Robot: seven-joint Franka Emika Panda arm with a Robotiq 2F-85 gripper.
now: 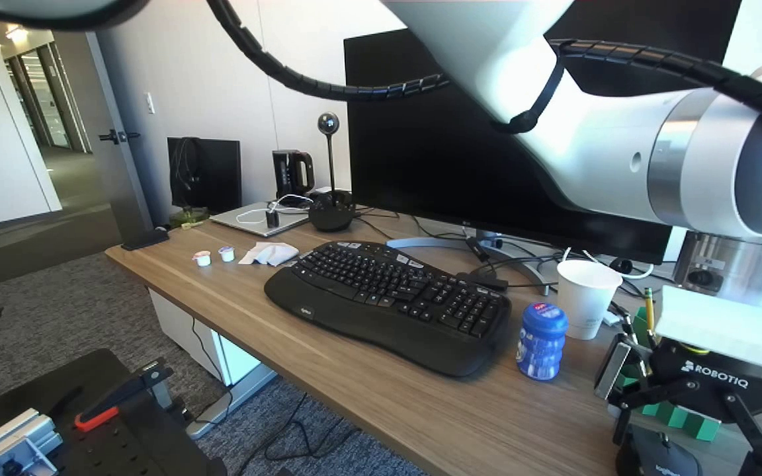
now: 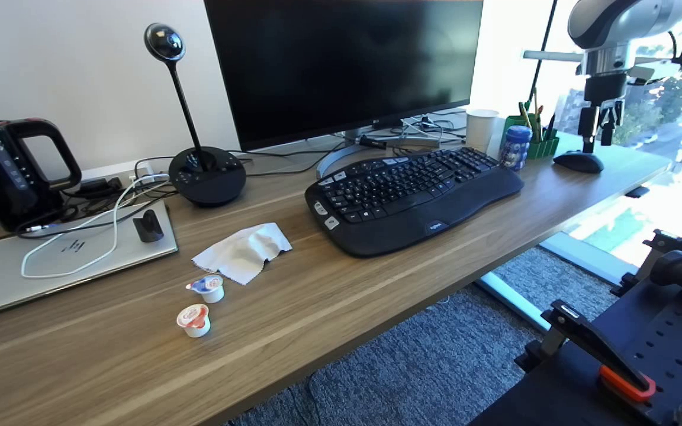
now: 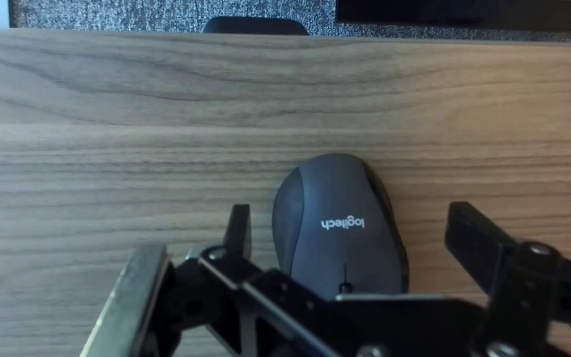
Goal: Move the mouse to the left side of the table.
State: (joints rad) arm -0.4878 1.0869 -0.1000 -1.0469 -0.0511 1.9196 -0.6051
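- The fingers (image 3: pixel 479 248) stood spread wide, with the mouse (image 3: pixel 340 203) in the gap between them in the wrist view and bare desk (image 3: pixel 117 89) showing on both its sides.
- It lay closer to the finger on that view's left, and its rounded back end reached past both tips, towards the edge of the desk.
- Its top was smooth dark grey, its flanks darker, with a white "logitech" reading upside down there and a thin slit running to a small wheel (image 3: pixel 345 287).
- The end beyond the wheel was hidden behind the black linkage (image 3: pixel 394 322).
- In an exterior view the mouse (image 1: pixel 652 449) was cut off at the bottom, beside one finger.
- In an exterior view the mouse (image 2: pixel 578 161) showed as a low dark hump right under the fingers; whether they touched it could not be told.
- Next to it stood a green pen holder (image 2: pixel 545 149), then a blue bottle (image 2: pixel 515 148), a cup (image 2: pixel 481 128) and a keyboard (image 2: pixel 412 192).
- Farther out, in an exterior view, the arm (image 1: pixel 592 145) covered part of the monitor (image 1: pixel 447 158).
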